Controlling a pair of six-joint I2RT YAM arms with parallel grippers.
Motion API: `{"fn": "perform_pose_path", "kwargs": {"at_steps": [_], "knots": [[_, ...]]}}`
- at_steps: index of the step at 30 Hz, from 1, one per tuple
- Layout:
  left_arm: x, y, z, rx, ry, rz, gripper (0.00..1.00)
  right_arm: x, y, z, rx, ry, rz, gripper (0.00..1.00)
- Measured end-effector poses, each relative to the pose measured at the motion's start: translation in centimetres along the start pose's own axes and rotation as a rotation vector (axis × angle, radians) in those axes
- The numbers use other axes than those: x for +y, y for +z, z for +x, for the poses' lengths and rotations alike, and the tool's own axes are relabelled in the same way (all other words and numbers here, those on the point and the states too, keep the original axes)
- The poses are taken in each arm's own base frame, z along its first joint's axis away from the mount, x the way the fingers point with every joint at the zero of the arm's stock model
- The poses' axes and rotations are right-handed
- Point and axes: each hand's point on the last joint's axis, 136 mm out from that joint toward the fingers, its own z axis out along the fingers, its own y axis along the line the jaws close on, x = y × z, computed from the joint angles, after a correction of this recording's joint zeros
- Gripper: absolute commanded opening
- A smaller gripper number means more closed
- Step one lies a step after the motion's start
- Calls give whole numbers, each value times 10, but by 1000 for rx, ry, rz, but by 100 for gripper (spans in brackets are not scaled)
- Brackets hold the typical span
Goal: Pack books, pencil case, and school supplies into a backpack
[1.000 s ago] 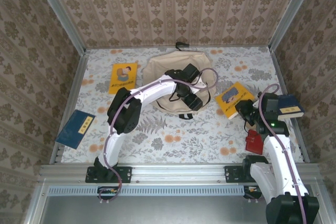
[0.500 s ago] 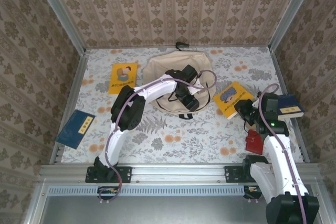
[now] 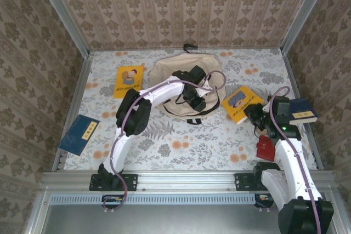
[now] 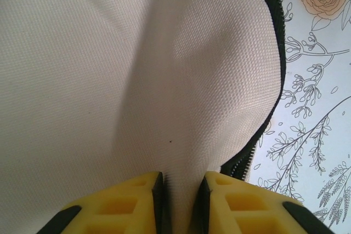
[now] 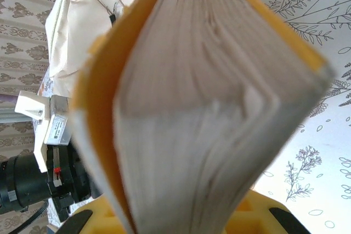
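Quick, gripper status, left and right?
Left gripper: closed, pinching the backpack fabric.
Right gripper: closed, holding a yellow book.

1. Matt beige cloth, finely woven, on the backpack (image 4: 109, 80), edged by a dark zipper (image 4: 281, 53).
2. Matt paper pages, slightly ragged, in the yellow book (image 5: 208, 108) with its smooth cover.
3. Dull moulded yellow plastic on the left gripper (image 4: 181, 190) fingers (image 4: 120, 209).
4. Smooth floral-printed sheet as table covering (image 4: 318, 135).
5. Bare grey metal front rail (image 3: 181, 179).

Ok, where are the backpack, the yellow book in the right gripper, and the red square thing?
backpack (image 3: 162, 72): top external view, beige fabric, left side.
held yellow book (image 3: 241, 101): top external view, middle of cover.
red square thing (image 3: 264, 150): top external view, its middle.
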Motion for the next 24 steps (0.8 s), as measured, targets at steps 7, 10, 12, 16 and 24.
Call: {"fn": "perform_pose_path", "kwargs": {"at_steps": [7,10,12,16,24], "knots": [[4,-6,-2,-15,-27,8,14,-3,2,2,5,2,4,11],[3,-19,-7,-44,-34,8,12,-3,2,2,5,3,5,10],[3,-30,-12,-71,-43,6,10,-3,1,2,3,1,3,10],[3,-53,-22,-136,-50,4,8,-1,-2,2,-5,-7,-5,11],[8,-63,-28,-182,-89,-1,0,-1,-7,4,-6,-19,-7,10]]}}
